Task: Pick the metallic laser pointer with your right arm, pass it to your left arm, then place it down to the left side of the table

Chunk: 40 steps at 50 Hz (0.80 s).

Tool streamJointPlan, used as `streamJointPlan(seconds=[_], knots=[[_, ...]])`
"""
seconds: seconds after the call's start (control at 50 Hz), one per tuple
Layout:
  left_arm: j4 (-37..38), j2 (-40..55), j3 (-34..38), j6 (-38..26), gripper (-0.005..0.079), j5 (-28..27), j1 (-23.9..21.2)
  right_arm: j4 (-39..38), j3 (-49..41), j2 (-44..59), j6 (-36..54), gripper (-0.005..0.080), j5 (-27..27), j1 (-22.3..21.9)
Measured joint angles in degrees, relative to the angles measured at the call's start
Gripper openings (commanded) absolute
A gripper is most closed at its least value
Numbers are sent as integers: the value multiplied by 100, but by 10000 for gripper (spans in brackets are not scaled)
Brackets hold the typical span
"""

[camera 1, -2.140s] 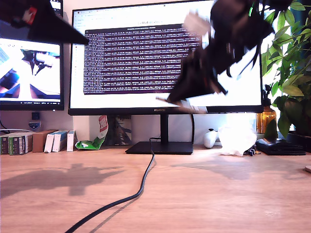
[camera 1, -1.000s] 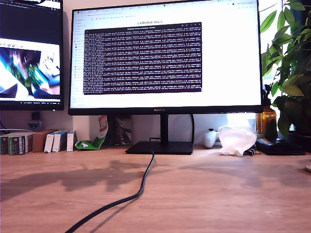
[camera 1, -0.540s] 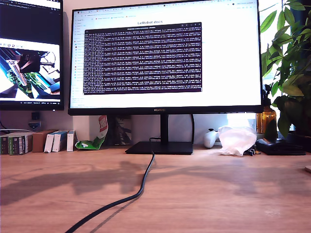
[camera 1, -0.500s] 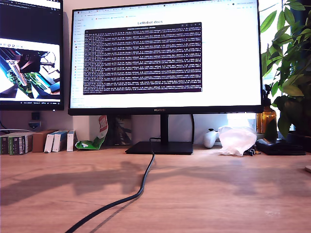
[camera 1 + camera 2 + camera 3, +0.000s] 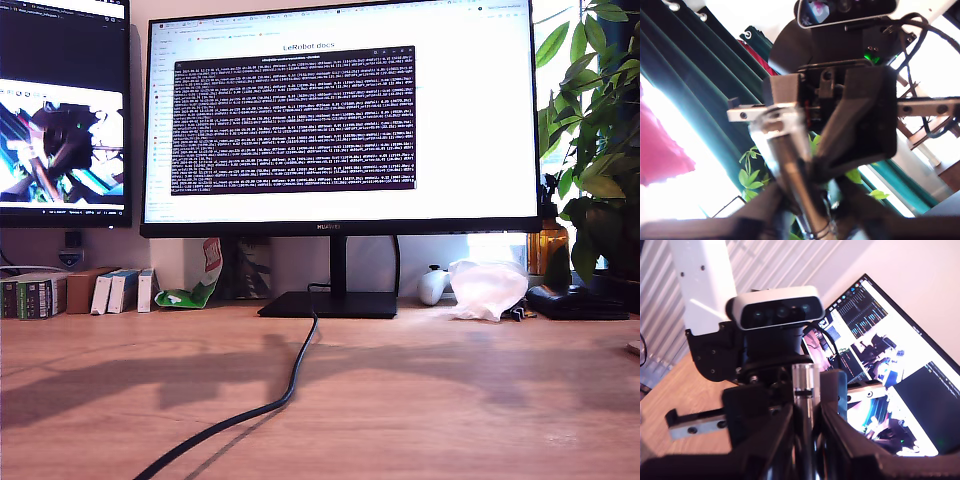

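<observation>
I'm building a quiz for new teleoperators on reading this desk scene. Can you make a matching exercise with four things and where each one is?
Things:
1. black cable
2. houseplant
3. small boxes
4. metallic laser pointer

Places:
A. seen only in the wrist views, between black fingers
B. at the exterior view's right edge
C. on the table at the exterior view's left, below the smaller monitor
D. trailing from the monitor stand toward the table's near edge

Pairs: 1-D, 2-B, 3-C, 4-A
</observation>
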State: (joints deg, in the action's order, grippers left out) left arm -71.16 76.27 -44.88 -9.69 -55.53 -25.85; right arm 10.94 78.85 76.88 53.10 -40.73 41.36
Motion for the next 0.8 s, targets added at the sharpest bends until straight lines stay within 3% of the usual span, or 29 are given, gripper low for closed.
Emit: streamJointPlan(seconds=[0.12, 0.38, 0.66, 0.8], knots=[[39, 0, 0, 20, -22, 7, 0, 24, 0, 0, 31, 27, -11, 0], [17, 0, 0, -20, -22, 20, 0, 15, 0, 0, -28, 257, 17, 37], [20, 0, 0, -105, -22, 133, -15, -68, 0, 0, -59, 286, 192, 42], [48, 0, 0, -107, -22, 160, 205, -50, 0, 0, -59, 286, 264, -2]])
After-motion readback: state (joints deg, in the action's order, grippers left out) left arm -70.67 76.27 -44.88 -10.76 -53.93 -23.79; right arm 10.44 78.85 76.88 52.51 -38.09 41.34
